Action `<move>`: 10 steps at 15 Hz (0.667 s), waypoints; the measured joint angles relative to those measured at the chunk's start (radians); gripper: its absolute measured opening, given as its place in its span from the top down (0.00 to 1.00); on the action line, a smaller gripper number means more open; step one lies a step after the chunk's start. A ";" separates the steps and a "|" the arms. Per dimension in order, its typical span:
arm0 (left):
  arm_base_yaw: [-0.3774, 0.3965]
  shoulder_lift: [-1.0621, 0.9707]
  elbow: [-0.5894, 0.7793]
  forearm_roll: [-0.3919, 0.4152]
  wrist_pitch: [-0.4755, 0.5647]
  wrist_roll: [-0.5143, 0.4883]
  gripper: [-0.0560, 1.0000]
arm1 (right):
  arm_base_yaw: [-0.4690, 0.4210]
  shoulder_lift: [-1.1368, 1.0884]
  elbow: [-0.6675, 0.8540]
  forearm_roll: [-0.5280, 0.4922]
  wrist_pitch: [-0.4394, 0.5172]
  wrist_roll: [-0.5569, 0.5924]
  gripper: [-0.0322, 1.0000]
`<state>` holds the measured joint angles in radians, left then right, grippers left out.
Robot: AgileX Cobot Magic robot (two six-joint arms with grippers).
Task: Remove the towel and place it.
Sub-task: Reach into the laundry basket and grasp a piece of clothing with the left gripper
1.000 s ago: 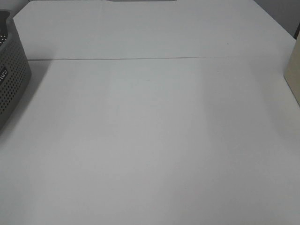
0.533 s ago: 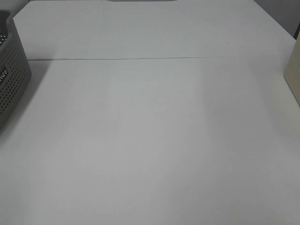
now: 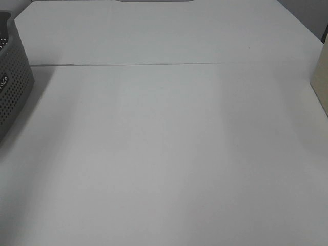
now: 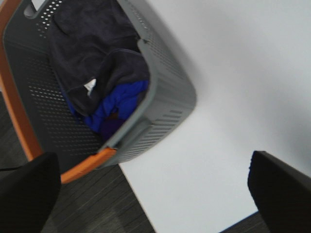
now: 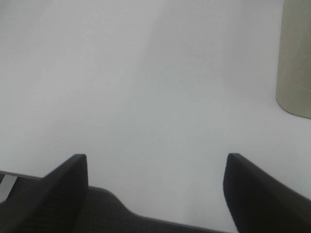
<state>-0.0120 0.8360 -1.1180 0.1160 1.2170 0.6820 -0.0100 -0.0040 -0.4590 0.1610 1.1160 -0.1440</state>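
Towel (image 4: 92, 43) — inside grey basket (image 4: 167, 99)

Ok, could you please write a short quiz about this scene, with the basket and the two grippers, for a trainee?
1. True or false: the towel lies spread out on the table.
2. What lies against the towel inside the grey basket? A) a blue cloth B) a red cup C) a white plate
3. In what state are the left gripper and the right gripper?
Key: 1 false, it is bunched up in the basket; 2 A; 3 both open, holding nothing.
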 joint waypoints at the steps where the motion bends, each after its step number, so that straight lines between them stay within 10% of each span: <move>1: 0.000 0.108 -0.083 0.050 0.000 0.023 0.01 | 0.000 0.000 0.000 0.000 0.000 0.000 0.23; 10: 0.208 0.835 -0.510 0.159 -0.003 0.236 0.02 | 0.000 0.000 0.000 0.000 0.000 0.000 0.23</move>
<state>0.1960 1.6710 -1.6280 0.2750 1.2140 0.9180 -0.0100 -0.0040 -0.4590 0.1610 1.1160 -0.1440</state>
